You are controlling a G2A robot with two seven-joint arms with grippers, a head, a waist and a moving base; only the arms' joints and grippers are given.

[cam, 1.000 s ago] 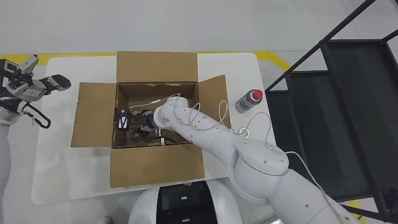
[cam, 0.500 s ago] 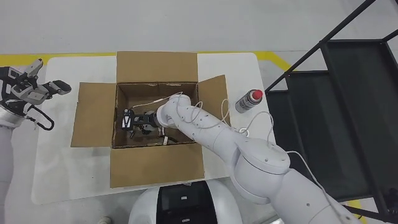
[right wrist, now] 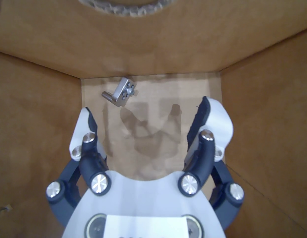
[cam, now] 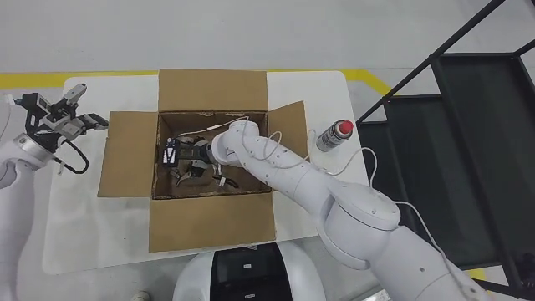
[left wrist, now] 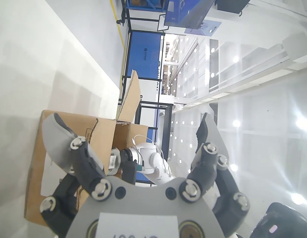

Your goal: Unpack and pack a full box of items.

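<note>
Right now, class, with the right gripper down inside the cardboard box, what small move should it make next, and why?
Probably ease the right gripper forward and slightly sideways until its jaws straddle the small metal bracket on the floor of the cardboard box. The gripper is open and empty, and the bracket lies ahead of it, not yet between the jaws.

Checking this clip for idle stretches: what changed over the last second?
The right pincer, open and empty inside the box, shifted slightly toward the far wall. The left pincer, also open, moved closer to the box's side flap. Nothing was grasped or released. The box shifted slightly, and the spray can stayed put.
</note>
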